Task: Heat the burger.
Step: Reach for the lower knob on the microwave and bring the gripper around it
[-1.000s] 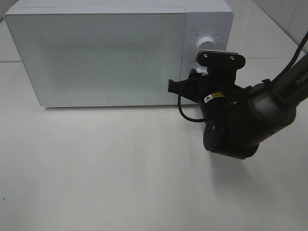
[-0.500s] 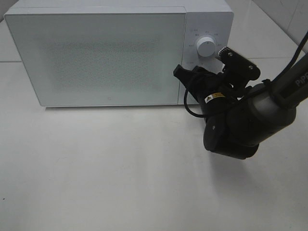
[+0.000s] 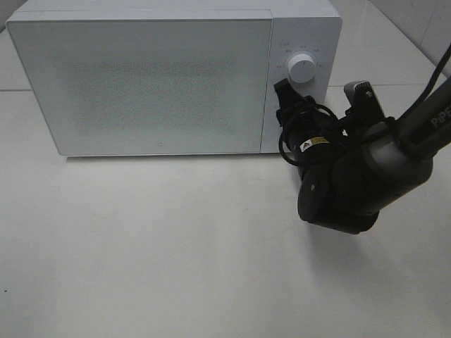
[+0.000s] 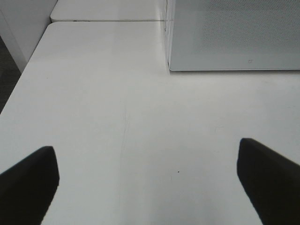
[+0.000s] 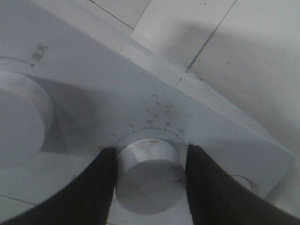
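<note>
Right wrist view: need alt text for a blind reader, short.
The right gripper has its two black fingers closed on either side of a round white dial on the white microwave control panel, ringed by faint printed tick marks. A second round white dial shows partly at the frame edge beside it.

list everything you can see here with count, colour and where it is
microwave: one, white, door shut, at the back of the table
upper dial: one, white, on the microwave's control panel
lower dial: one, pale grey, below the upper dial
table: one, white, under everything
burger: none in view
left gripper: one, black, open over bare table near the microwave
right gripper: one, black, closed on the lower dial
</note>
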Controlling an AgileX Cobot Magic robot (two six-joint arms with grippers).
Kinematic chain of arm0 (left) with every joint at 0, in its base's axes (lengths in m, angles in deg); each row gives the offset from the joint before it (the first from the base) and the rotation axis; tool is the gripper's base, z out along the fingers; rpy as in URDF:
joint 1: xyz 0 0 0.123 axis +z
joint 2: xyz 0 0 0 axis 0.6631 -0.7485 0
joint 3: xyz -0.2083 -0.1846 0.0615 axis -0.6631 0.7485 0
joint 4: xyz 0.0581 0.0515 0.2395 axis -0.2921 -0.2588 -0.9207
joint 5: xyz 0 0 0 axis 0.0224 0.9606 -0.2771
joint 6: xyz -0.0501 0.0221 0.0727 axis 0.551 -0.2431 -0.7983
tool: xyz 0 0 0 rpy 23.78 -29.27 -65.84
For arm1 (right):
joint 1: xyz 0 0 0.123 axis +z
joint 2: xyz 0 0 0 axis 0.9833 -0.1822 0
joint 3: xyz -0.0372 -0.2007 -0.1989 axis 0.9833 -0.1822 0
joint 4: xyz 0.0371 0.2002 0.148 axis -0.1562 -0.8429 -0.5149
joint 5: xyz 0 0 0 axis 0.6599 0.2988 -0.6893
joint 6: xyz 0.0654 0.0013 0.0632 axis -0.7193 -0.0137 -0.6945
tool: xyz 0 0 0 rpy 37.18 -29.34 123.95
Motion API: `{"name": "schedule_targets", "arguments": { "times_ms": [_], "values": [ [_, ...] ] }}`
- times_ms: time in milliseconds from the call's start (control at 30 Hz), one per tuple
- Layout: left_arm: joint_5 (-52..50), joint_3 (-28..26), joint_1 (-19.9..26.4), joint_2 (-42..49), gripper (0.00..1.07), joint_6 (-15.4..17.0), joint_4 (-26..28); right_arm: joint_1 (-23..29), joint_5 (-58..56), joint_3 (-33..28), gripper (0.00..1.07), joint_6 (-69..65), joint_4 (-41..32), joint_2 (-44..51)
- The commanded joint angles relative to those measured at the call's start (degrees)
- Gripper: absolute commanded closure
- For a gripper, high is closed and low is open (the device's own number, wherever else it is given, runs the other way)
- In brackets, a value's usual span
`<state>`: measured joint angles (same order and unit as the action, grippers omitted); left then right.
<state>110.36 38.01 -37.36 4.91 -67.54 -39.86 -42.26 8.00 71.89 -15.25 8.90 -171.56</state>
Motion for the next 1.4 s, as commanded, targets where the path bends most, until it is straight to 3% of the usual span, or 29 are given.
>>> {"name": "schedule_targets", "arguments": {
  "times_ms": [33,467,833,1400],
  "values": [
    [-0.4,0.23,0.06,1.49,0.09,0.4,-0.11,-0.06,-0.52,0.34,0.97,-5.56,2.41,0.06],
    [-0.4,0.23,0.06,1.49,0.09,0.4,-0.11,-0.06,-0.46,0.34,0.97,-30.42,-1.15,0.06],
    [-0.4,0.23,0.06,1.49,0.09,0.4,-0.11,-0.06,-0.29,0.34,0.96,-41.02,-2.46,0.06],
    [-0.4,0.23,0.06,1.49,0.09,0.4,-0.11,-0.06,-0.23,0.34,0.94,-38.9,-1.95,0.06]
  ]
}}
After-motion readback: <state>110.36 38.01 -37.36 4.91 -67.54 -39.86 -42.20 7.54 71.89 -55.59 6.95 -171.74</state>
